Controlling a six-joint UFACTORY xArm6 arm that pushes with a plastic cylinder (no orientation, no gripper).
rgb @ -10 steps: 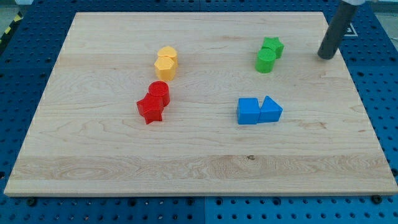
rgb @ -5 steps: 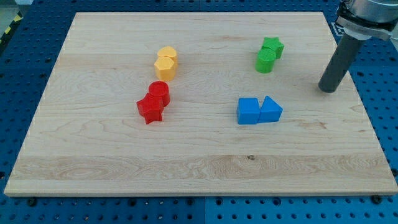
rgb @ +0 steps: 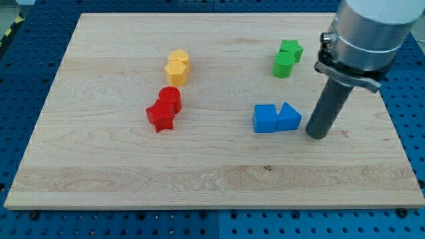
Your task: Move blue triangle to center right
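Note:
The blue triangle (rgb: 289, 117) lies right of the board's middle, touching a blue cube (rgb: 265, 119) on its left. My tip (rgb: 317, 135) rests on the board just to the right of the blue triangle and slightly lower, a small gap apart from it. The dark rod rises up to the grey arm at the view's top right.
A green star (rgb: 291, 49) and a green cylinder (rgb: 283, 64) sit together at the upper right. Two yellow blocks (rgb: 177, 67) sit upper left of centre. A red cylinder (rgb: 169, 99) and a red star (rgb: 160, 116) sit below them. The wooden board (rgb: 99, 179) lies on a blue pegboard.
My tip has moved from the board's upper right edge down and to the left, ending beside the blue triangle. No block has moved.

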